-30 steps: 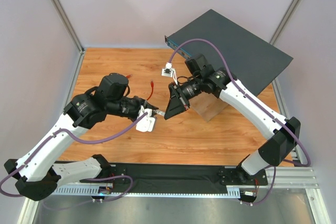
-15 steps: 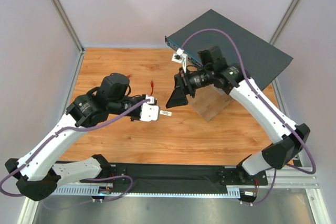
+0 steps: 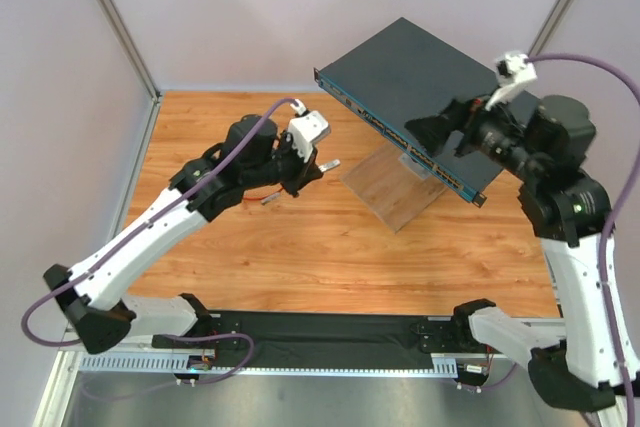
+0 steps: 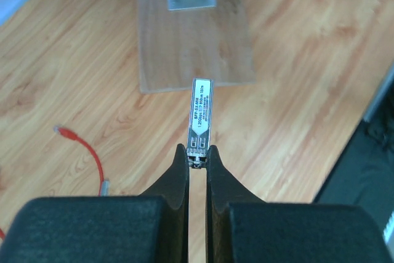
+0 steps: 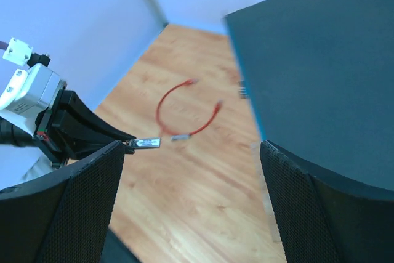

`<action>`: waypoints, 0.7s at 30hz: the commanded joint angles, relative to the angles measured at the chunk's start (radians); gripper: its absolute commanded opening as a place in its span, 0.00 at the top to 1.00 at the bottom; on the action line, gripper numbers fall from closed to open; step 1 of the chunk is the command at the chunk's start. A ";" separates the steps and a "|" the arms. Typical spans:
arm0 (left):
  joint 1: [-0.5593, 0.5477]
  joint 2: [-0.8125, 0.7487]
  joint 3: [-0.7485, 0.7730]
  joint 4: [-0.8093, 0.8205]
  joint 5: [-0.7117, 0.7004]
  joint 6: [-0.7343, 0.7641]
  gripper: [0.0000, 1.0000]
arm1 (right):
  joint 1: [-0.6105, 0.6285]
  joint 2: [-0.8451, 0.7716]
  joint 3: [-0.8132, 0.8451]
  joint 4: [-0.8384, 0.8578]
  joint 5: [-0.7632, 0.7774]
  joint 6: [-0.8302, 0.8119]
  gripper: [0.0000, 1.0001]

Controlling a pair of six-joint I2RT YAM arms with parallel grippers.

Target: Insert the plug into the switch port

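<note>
Two grippers, the left one on the plug. Left gripper is clenched on a small grey metal module, held straight out past the fingertips, over the table. Right gripper is released, jaws wide and nothing between them, up by the switch.

The plug is the grey module, not the red cable, which lies curled on the wood below the left arm, touched by neither gripper and well apart from the switch port row.

My read: the real step is getting the plug into the switch port, and the left gripper is the one holding it.

- Keep hold across the plug's sides, with the nose sticking out ahead of the fingertips, the way the module sits now.
- The switch is propped at a tilt on a wooden block, so match that angle and go in square to the front face.
- The ports all look alike and are tiny, so line up from the wrist view before pushing.
- I can't tell the latch orientation from here.
</note>
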 commanded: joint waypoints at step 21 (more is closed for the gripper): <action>-0.060 0.348 0.326 0.128 -0.233 -0.169 1.00 | -0.894 -0.229 -0.169 -0.421 -0.281 0.162 0.06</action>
